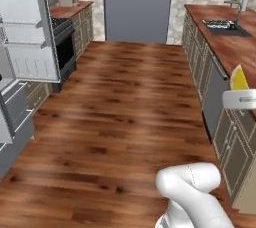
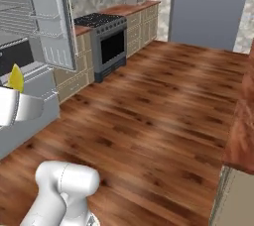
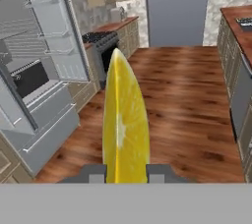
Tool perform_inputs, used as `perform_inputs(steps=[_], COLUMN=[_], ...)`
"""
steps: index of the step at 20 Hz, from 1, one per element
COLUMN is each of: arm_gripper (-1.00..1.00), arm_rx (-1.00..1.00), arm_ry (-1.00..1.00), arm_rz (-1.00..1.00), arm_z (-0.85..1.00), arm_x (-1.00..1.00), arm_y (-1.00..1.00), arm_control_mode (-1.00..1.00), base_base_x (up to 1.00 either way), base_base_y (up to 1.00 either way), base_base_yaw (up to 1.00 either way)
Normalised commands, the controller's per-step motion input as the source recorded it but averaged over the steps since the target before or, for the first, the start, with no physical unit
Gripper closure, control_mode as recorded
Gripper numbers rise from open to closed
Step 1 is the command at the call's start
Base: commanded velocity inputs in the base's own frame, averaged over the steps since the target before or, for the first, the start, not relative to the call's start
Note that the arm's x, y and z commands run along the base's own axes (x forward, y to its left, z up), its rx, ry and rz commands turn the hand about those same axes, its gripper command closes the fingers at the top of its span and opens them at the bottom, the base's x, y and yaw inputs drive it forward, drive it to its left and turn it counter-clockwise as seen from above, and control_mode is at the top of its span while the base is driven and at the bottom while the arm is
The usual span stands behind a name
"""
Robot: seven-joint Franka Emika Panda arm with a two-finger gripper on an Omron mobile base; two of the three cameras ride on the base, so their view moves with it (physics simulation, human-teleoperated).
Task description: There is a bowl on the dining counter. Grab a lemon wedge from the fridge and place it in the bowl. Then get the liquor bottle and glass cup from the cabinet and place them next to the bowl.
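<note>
From the left base view, the lemon wedge (image 1: 238, 78) pokes up above the white hand at the right edge of the picture, hanging in the air beside the long bench (image 1: 235, 47) with the sink (image 1: 223, 26). The fridge door (image 1: 27, 27) stands open far across the floor on the other side.

From the right base view, the wedge shows as a yellow tip over the hand at the left edge, in front of the open fridge, with the stove (image 2: 106, 41) further along that wall.

From the hand view, the gripper (image 3: 126, 173) has its jaws drawn narrow and clamped on the wedge's base, one finger to each flat side; its long axis runs straight out from the jaws, point away. I see no bowl, so I'd judge the carry to the dining bench is ahead. No writing or brand can be read anywhere.
</note>
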Motion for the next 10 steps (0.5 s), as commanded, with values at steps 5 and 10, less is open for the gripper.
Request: perform_inputs(steps=[5,10], arm_gripper=[1.00,1.00], arm_rx=[0.00,0.00], arm_ry=[0.00,0.00], arm_rz=[0.00,0.00], arm_z=[0.00,0.00], arm_x=[0.00,0.00], arm_y=[0.00,0.00], arm_control_mode=[1.00,1.00], base_base_x=[-1.00,-1.00], base_base_y=[0.14,-0.26], base_base_yaw=[-0.43,-0.34])
